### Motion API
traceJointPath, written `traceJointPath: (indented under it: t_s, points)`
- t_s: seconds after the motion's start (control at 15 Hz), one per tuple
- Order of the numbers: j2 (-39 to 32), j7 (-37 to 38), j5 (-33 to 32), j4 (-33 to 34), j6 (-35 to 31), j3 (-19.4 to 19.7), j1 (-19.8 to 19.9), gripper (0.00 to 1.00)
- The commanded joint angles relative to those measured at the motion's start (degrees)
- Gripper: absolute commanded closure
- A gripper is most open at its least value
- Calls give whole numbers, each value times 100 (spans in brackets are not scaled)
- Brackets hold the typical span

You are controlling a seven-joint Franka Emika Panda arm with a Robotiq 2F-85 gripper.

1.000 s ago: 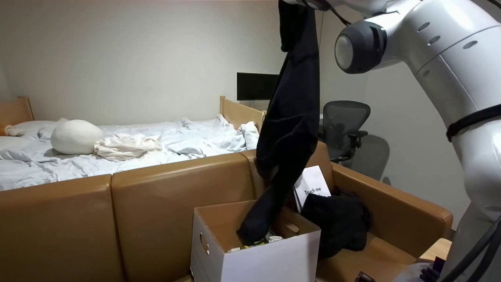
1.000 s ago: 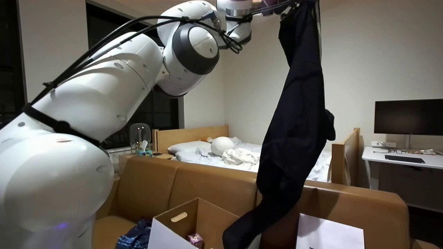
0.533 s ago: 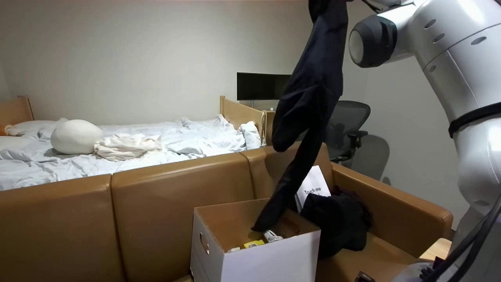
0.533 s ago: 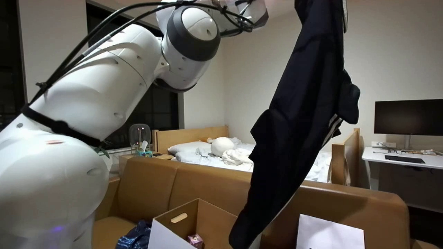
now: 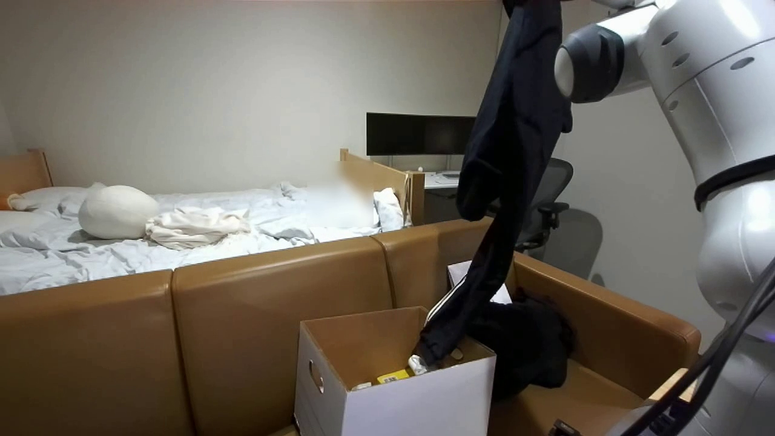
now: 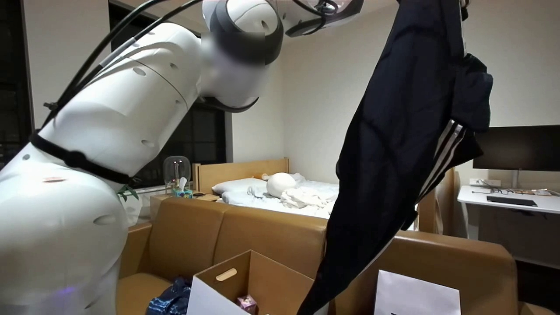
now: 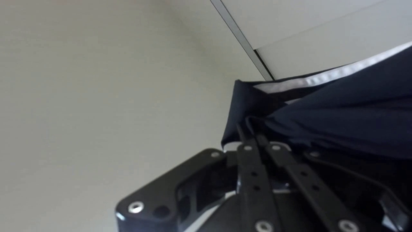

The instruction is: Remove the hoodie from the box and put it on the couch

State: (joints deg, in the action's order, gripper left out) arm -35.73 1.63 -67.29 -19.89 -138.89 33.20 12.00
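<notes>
I've got the hand (image 7: 252, 133) clamped on the striped navy garment (image 7: 347, 119), which hangs in front of the couch (image 5: 278, 284). In an exterior view its lower end overlaps the mouth of the white box (image 5: 418, 399); whether it dips inside, I can't tell.

In an exterior view, glare whitens the arm (image 5: 714, 91) at upper right, and the chair (image 5: 558, 178) casts a shadow onto the wall (image 5: 629, 194). Smeared rectangles blur part of the bed (image 5: 272, 209) and, in an exterior view, an arm joint (image 6: 247, 48) at top. The wrist view is fairly light, the garment (image 7: 354, 119) nearly black along its lower edge.
</notes>
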Motion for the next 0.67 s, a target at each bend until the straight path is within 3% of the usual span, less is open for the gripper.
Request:
traceJointPath:
  t_s: [0.0,0.2,0.6]
  points:
    - [-24,364,-289,-2,57,-28,48,98]
    - [-165,1742,-1016,-26,-96,483,371,99]
    - [-503,3436,-2173,-109,902,1126,880,99]
